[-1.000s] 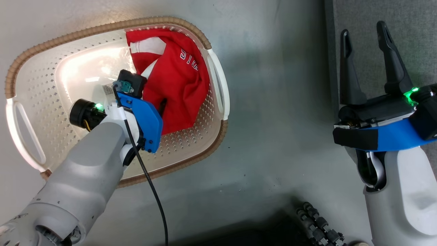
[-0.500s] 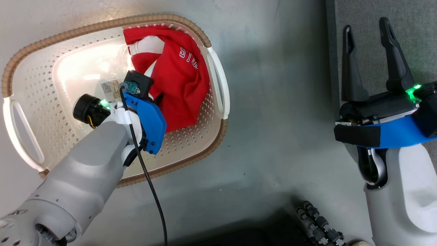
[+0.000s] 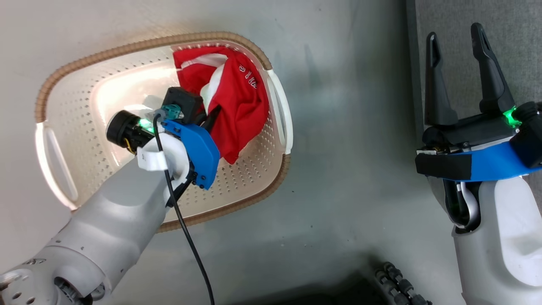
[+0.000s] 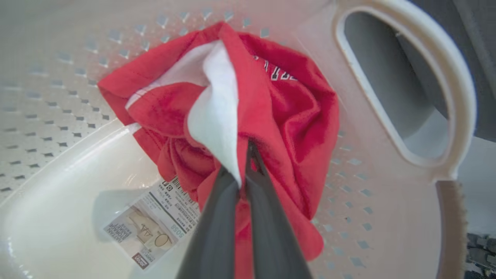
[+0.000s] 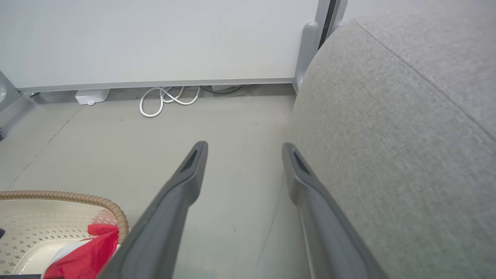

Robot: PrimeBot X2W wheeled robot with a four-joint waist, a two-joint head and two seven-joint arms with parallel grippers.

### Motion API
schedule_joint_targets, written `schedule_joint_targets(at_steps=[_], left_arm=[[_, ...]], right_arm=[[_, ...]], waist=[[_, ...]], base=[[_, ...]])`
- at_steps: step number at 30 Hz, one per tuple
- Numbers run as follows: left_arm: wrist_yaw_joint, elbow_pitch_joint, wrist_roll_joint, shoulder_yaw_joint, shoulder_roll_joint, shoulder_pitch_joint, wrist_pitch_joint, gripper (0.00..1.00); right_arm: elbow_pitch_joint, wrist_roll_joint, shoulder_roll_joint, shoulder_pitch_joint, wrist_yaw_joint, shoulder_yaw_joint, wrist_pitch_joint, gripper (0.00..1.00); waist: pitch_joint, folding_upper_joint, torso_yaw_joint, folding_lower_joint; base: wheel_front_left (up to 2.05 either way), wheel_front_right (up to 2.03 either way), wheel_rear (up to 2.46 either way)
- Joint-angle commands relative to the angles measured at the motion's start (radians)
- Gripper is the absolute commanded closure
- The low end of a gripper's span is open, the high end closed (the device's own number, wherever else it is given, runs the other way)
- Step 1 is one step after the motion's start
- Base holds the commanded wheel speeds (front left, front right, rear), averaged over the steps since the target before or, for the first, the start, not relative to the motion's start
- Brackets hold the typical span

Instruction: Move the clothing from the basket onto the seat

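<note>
- head view: the red garment (image 3: 241, 106) sits bunched in the basket (image 3: 127, 44); our right fingers (image 3: 436, 97) stand spread and empty beside the grey seat (image 3: 521, 42).
- left wrist view: our left fingers (image 4: 217, 217) pinch that garment's white fold.
- right wrist view: the seat lies just beside our spread fingers.

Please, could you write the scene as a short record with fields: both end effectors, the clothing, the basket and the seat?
left end effector: shut on the clothing, inside the basket
right end effector: open, empty, beside the seat
clothing: red and white, bunched near a basket handle
basket: on the floor, paper label on its bottom
seat: light grey, with a seam
stage: clothing gripped, not yet on the seat
</note>
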Motion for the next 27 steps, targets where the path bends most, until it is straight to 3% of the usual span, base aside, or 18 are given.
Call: schedule_joint_targets(at_steps=[1, 14, 27], left_arm=[[-0.001, -0.001, 0.018, -0.004, -0.003, 0.0, -0.032, 1.0], [-0.001, 0.023, 0.061, -0.002, -0.048, 0.039, -0.135, 1.0], [-0.001, -0.104, 0.223, 0.227, -0.036, 0.132, -0.137, 1.0]], right_arm=[[0.006, -0.007, 0.0, -0.01, 0.0, -0.003, 0.0, 0.0], [0.035, -0.032, 0.0, 0.027, 0.0, -0.015, 0.0, 0.0], [0.079, -0.044, 0.0, 0.095, 0.0, -0.027, 0.0, 0.0]], waist=[[-0.025, 0.0, 0.016, 0.0], [-0.169, 0.0, 0.082, 0.0], [-0.358, 0.0, 0.129, 0.0]], base=[[0.0, 0.0, 0.0], [0.0, 0.0, 0.0], [0.0, 0.0, 0.0]])
